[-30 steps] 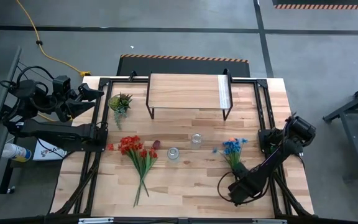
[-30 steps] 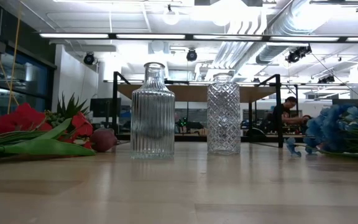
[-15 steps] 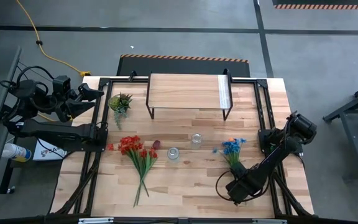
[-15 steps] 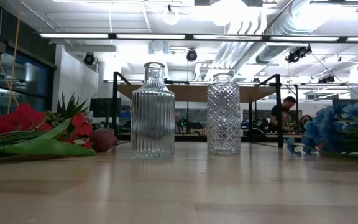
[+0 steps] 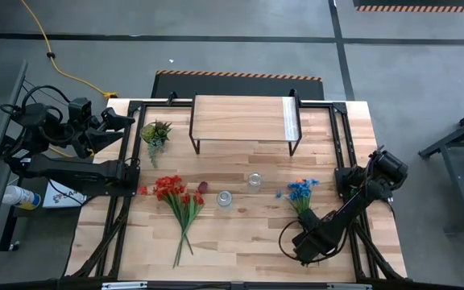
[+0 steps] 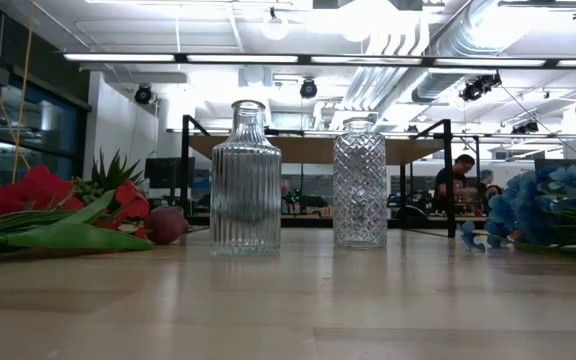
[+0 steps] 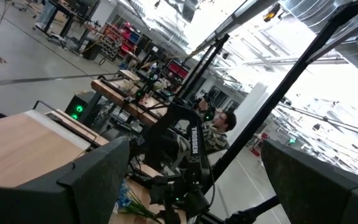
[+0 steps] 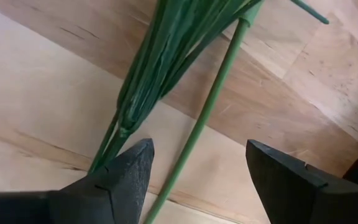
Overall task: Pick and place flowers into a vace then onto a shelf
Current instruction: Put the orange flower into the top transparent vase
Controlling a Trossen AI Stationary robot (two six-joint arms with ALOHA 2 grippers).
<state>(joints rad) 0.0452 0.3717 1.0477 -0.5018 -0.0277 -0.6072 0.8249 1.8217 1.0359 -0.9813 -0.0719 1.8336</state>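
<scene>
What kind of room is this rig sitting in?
Probably an industrial robotics lab or workshop: exposed ceiling ducts, further workbenches behind, and hazard-striped tape on the concrete floor.

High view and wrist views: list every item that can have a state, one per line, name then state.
Ribbed clear glass vase: upright, empty.
Diamond-cut clear glass vase: upright, empty.
Red-bloomed green-stemmed flower bunch: lying flat on the table.
Blue-bloomed green-stemmed flower bunch: lying flat, stems between the right gripper's fingers.
Wooden-topped black-legged shelf: bare.
Right gripper: open, low over the stems.
Left gripper: open, parked off the table.
</scene>
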